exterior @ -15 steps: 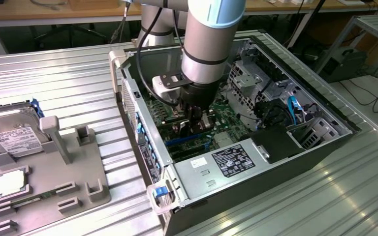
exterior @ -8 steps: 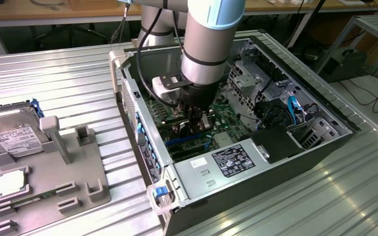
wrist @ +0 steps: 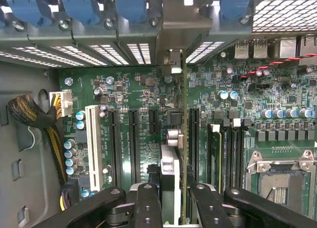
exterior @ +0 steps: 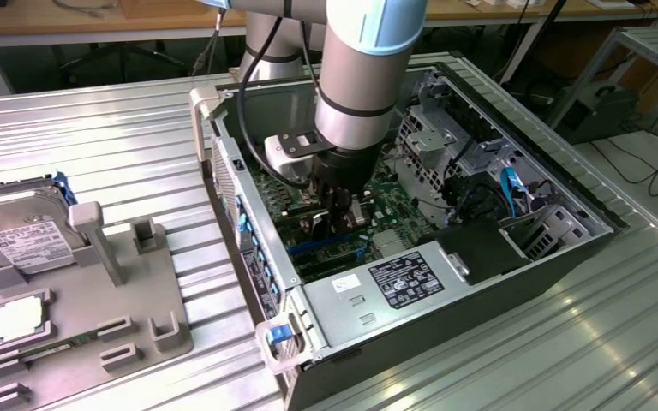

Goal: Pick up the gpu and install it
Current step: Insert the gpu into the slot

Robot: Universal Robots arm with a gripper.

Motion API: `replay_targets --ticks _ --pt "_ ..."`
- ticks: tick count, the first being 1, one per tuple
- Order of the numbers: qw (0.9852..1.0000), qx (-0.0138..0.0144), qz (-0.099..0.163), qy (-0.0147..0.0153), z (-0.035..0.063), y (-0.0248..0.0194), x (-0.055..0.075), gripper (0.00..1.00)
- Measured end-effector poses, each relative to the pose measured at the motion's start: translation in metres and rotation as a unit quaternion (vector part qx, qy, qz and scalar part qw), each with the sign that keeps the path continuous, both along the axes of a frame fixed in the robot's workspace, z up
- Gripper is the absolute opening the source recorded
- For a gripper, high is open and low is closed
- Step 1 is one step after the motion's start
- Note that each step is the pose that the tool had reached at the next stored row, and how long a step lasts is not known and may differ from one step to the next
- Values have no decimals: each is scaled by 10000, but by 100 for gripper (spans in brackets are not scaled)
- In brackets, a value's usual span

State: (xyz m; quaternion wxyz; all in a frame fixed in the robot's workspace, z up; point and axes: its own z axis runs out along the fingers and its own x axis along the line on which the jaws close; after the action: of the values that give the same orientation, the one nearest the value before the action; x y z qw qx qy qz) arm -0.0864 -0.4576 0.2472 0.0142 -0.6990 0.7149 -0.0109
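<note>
Pick-up step done. The end effector (exterior: 346, 205) sits inside the computer case (exterior: 535, 137), fingers partly closed and gripping the graphics card (wrist: 169, 166) between them. The card stands on edge directly below the end effector, over the motherboard (wrist: 124, 89) slots. Seating unconfirmed: cannot tell whether its edge is in a slot. Card appearance: thin dark board seen edge-on, small silvery parts on one face.
</note>
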Motion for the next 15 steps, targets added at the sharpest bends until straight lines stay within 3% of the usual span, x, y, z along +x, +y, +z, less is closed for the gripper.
replay_targets --ticks 6,15 --pt "10000 2 -1 34 -2 1 0 28" --pt "10000 2 -1 44 -7 6 -5 28"
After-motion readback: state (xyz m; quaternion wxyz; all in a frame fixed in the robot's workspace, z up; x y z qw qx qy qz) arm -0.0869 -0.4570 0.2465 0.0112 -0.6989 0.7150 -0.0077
